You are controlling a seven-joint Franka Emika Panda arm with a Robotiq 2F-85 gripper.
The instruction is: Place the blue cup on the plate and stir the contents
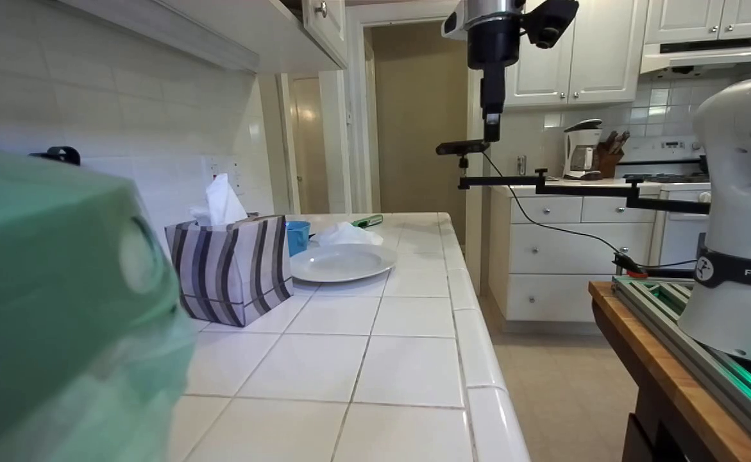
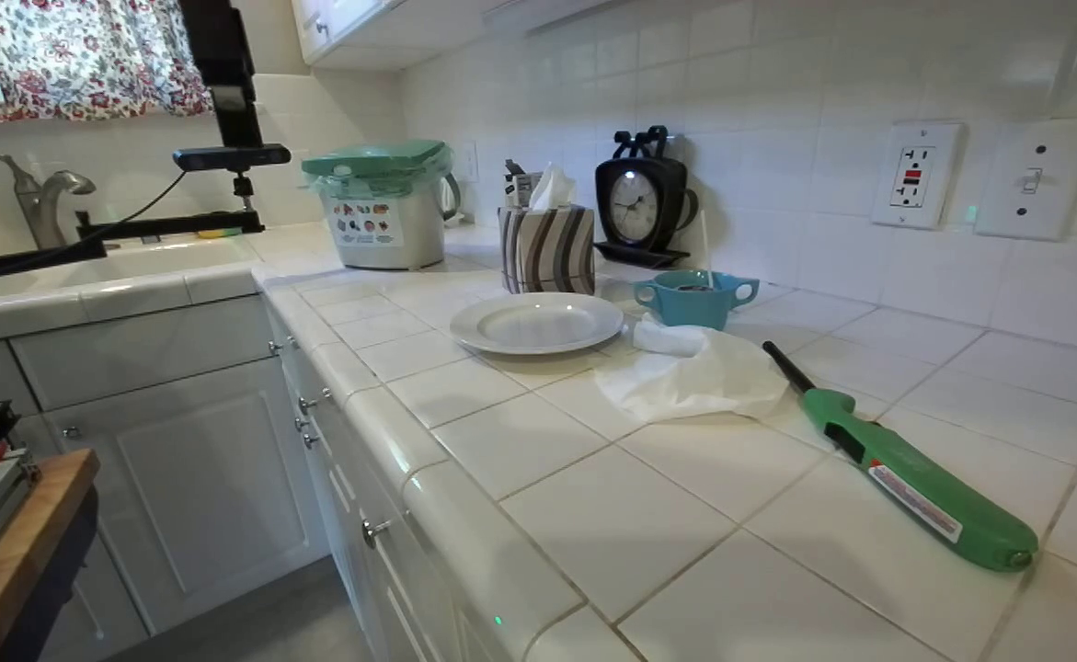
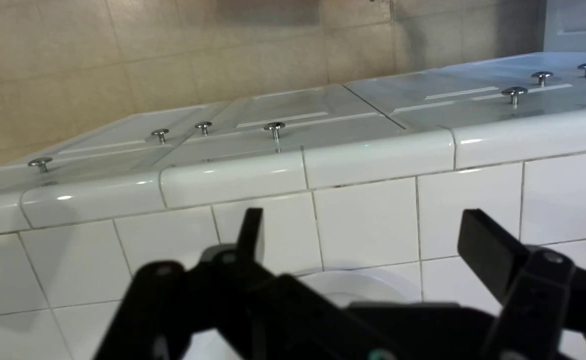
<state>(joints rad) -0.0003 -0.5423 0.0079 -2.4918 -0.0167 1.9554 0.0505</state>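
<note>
The blue cup (image 2: 696, 311) has two handles and stands upright on the tiled counter, close to the wall. A thin whitish stick (image 2: 706, 246) leans up out of it, and something dark shows inside. Beside the cup, apart from it, lies the round white plate (image 2: 538, 329). In an exterior view the cup (image 1: 298, 239) is partly hidden behind the tissue box. My gripper (image 3: 363, 220) is open with nothing between its fingers. It hangs (image 1: 492, 131) high above the counter's level, well away from the cup. Below it, the wrist view catches only part of the plate (image 3: 348, 286).
White crumpled paper (image 2: 694, 372) and a green lighter (image 2: 924, 487) lie near the cup. A striped tissue box (image 2: 549, 248), a black clock (image 2: 641, 204) and a green-lidded bin (image 2: 382, 207) stand along the counter. A camera on a black bar (image 1: 580, 190) reaches out beneath the gripper.
</note>
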